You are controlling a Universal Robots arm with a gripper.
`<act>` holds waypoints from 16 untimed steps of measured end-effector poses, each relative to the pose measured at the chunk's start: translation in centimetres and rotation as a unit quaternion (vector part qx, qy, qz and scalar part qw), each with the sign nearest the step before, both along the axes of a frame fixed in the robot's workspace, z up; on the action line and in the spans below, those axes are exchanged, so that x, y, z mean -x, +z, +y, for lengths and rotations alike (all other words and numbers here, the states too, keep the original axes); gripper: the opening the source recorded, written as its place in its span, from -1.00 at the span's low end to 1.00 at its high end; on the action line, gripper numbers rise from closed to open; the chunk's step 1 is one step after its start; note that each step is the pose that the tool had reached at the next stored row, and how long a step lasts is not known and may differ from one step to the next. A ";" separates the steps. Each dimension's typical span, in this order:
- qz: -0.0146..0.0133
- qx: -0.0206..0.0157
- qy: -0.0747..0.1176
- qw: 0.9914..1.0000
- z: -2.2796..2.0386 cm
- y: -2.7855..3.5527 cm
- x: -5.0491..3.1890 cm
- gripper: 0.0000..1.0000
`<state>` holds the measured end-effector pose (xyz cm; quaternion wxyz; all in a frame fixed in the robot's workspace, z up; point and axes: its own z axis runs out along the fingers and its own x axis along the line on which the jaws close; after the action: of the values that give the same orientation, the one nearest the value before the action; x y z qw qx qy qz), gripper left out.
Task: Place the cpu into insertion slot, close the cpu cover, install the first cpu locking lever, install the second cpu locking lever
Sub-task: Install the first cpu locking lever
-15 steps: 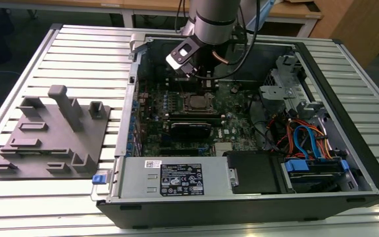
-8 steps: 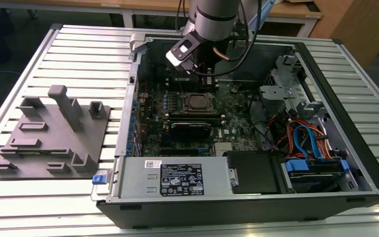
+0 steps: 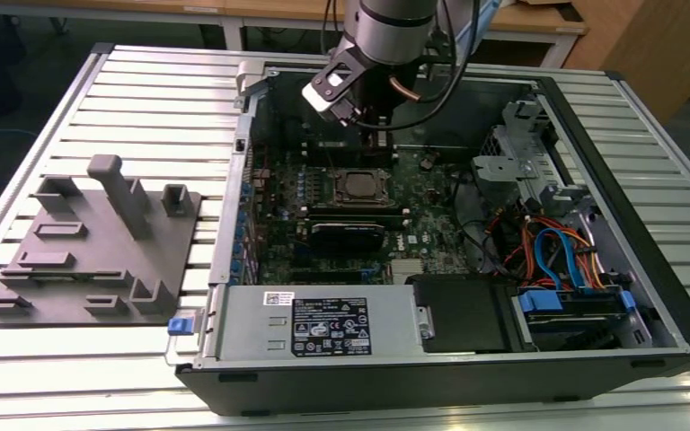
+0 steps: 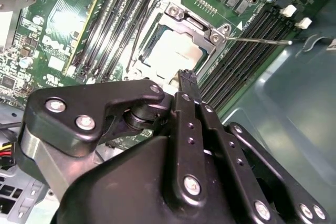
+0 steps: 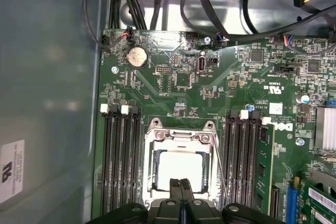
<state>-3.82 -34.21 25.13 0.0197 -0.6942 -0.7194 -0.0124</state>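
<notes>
My fingers (image 5: pixel 176 192) are pressed together, empty, near the cpu (image 5: pixel 179 167), which lies under the cpu cover (image 5: pixel 181 136). The locking lever (image 5: pixel 219 171) looks stiff and springy; I'd press its free end.

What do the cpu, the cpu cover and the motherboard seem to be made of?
The cpu: probably metal-topped, a pale silver-grey sheen. The cpu cover: thin bright metal, glinting at its edges. The motherboard: glossy green circuit board, likely fibreglass laminate, showing fine traces.
</notes>
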 end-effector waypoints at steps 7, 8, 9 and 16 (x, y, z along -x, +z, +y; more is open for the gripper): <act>0.000 0.000 0.000 1.000 0.00 0.25 0.00 -0.79; 0.000 0.000 0.000 1.000 0.00 0.25 0.00 -0.79; 0.000 0.000 0.000 1.000 0.00 0.25 0.00 -0.79; 0.000 0.000 0.002 1.000 0.00 0.25 0.00 -0.79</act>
<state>-3.82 -34.21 25.38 0.0199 -0.6928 -0.7207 -0.0126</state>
